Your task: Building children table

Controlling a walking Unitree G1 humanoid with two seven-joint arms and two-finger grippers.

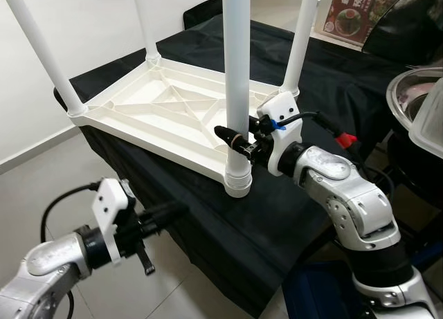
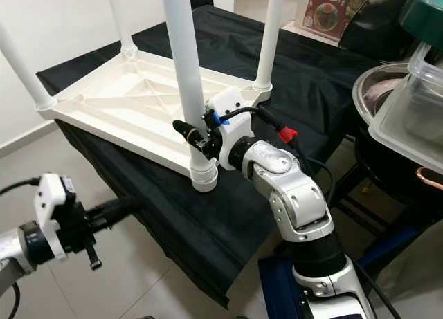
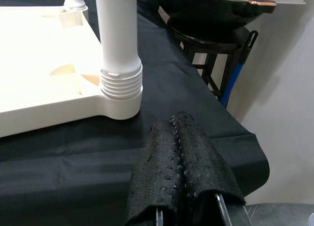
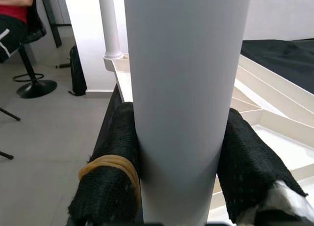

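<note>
Nearby, the right hand [image 1: 235, 140] pinched the white table leg [image 1: 236, 70] just above its threaded socket, while the left hand [image 1: 166, 213], fingers pressed together, hung beside the black-draped surface [image 1: 208, 215].

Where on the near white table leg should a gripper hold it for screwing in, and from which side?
Grip the near leg on its smooth round shaft just above the ribbed collar, coming in level from the open table edge, one finger on each side. The right gripper holds it this way; the collar's ridges and tabletop underside block lower grips.
</note>
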